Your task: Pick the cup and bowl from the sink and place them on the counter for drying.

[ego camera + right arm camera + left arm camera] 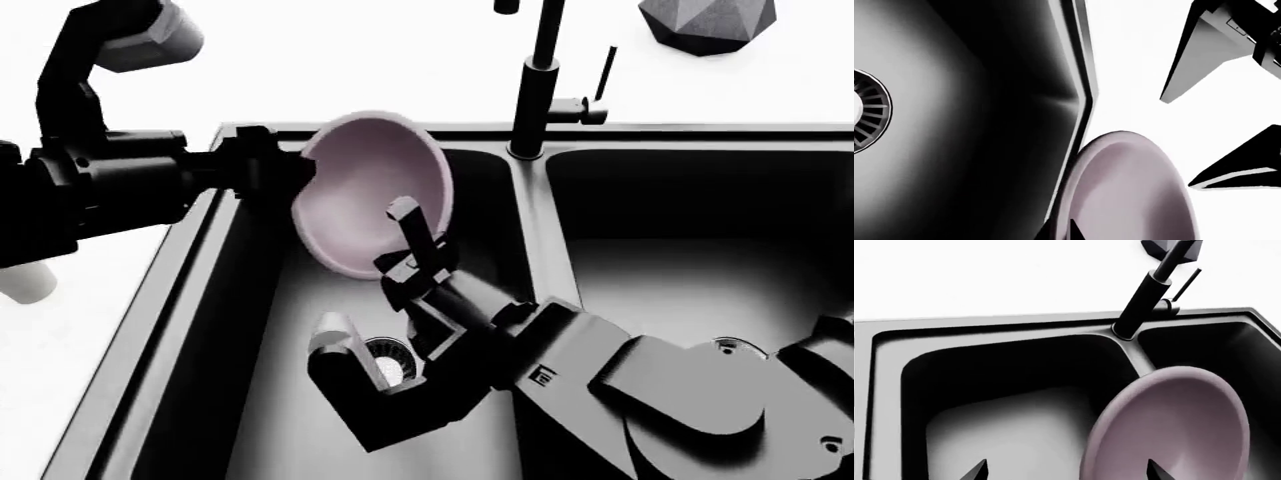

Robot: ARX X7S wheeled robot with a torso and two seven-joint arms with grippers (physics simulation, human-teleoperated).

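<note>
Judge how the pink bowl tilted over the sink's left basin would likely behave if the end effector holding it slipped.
The bowl looks rigid: it keeps its round shape though tilted steeply. Its smooth matte rim, pinched by the right end effector, probably offers little grip. Released, the curved underside would likely slide or rock inside the sink.

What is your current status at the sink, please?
Right end effector shut on the bowl, tilted above the left basin. Left end effector open, near the bowl. Faucet close beside bowl.
</note>
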